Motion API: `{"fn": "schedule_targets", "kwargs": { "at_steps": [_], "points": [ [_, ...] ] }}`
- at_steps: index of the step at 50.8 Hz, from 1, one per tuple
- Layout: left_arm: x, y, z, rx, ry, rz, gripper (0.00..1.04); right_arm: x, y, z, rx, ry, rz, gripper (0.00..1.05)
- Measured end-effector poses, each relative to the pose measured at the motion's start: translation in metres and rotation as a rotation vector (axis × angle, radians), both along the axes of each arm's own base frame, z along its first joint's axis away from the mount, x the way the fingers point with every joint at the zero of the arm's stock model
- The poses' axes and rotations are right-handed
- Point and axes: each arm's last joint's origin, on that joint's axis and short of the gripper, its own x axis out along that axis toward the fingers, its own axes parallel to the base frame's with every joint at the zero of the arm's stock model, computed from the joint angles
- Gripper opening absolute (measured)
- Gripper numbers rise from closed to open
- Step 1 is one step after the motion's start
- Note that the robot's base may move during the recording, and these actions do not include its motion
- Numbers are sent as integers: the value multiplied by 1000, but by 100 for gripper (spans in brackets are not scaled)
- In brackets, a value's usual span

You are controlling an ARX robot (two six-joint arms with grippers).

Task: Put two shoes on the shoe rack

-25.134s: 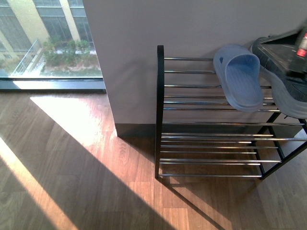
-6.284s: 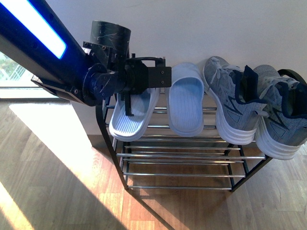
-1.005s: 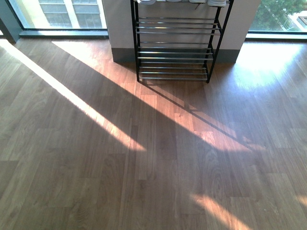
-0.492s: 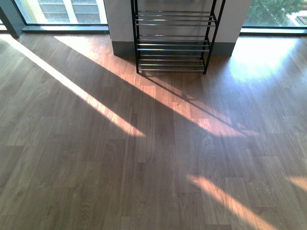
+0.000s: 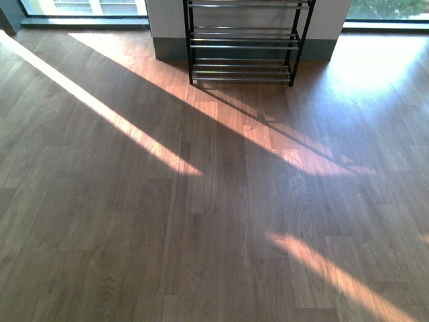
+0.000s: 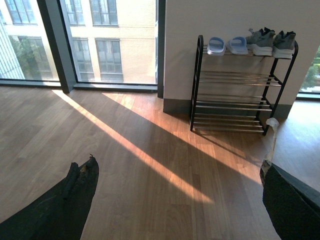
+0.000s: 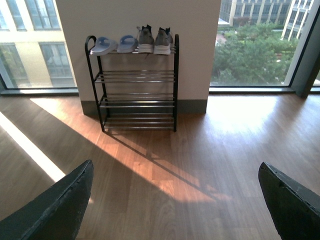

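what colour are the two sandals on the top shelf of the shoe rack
Pale blue. The sandals on the shoe rack show best in the right wrist view.

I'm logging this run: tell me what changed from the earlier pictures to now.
The robot backed away from the shoe rack; the front view now shows mostly floor. The left tool, earlier setting a slide sandal on the top tier, is open and empty. Both sandals and both sneakers are now on the top tier. The right tool is open.

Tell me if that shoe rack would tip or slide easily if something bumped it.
Probably light: the shoe rack is thin rods in a slim black frame. It looks tall and shallow, with the sneakers and sandals all on top, so likely top-heavy. On smooth wood floor it may slide.
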Motion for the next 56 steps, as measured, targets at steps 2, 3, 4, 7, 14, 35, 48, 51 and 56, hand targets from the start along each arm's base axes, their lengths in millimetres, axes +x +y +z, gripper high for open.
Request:
{"fn": "schedule_targets", "kwargs": {
  "at_steps": [2, 3, 4, 7, 14, 35, 48, 51, 56],
  "points": [
    [0, 0, 0, 0, 0, 0, 95, 0, 0, 0, 0, 0, 0, 96],
    [0, 0, 0, 0, 0, 0, 95, 0, 0, 0, 0, 0, -1, 96],
    [0, 0, 0, 0, 0, 0, 95, 0, 0, 0, 0, 0, 0, 96],
    [0, 0, 0, 0, 0, 0, 95, 0, 0, 0, 0, 0, 0, 96],
    [0, 0, 0, 0, 0, 0, 95, 0, 0, 0, 0, 0, 0, 96],
    [0, 0, 0, 0, 0, 0, 95, 0, 0, 0, 0, 0, 0, 96],
    [0, 0, 0, 0, 0, 0, 95, 0, 0, 0, 0, 0, 0, 96],
    [0, 0, 0, 0, 0, 0, 95, 0, 0, 0, 0, 0, 0, 96],
    [0, 0, 0, 0, 0, 0, 95, 0, 0, 0, 0, 0, 0, 96]
  ]
}}
